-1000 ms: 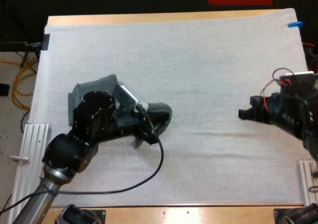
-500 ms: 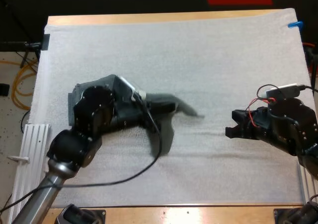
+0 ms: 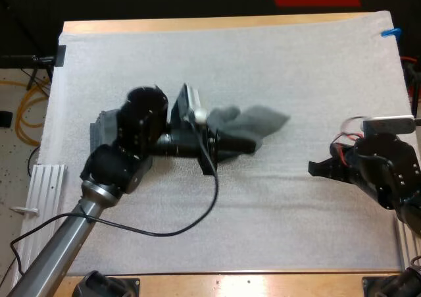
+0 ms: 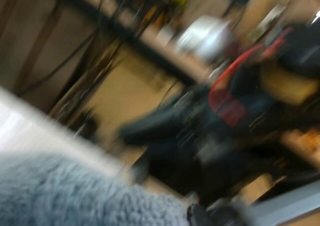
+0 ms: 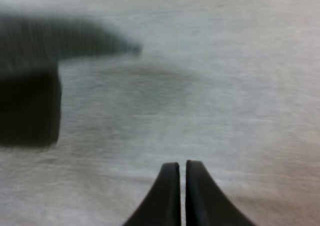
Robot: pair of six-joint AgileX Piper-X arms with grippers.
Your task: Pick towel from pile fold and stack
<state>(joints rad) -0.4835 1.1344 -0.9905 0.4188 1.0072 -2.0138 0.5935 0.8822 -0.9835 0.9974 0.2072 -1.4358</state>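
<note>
A dark grey-green towel (image 3: pixel 260 120) hangs lifted above the mat's middle, its free end flung out to the right. My left gripper (image 3: pixel 227 140) is shut on its near end, and the same fuzzy towel (image 4: pixel 75 196) sits close under the left wrist camera. More grey-green towel (image 3: pixel 99 131) lies on the mat under my left arm, mostly hidden. Over bare mat at the right, my right gripper (image 3: pixel 314 169) is shut on nothing, its fingertips (image 5: pixel 170 183) almost touching. In the right wrist view the towel (image 5: pixel 65 40) is a blurred dark shape ahead.
The white mat (image 3: pixel 263 60) covers most of the wooden table (image 3: pixel 197 24). A metal rail (image 3: pixel 39 198) lies along the mat's left edge. Bare mat stretches between the two grippers and along the far side.
My left gripper has risen and swung toward the far right, carrying the towel off the mat so its end flips out to the right. My right arm came left, then drew back slightly.
</note>
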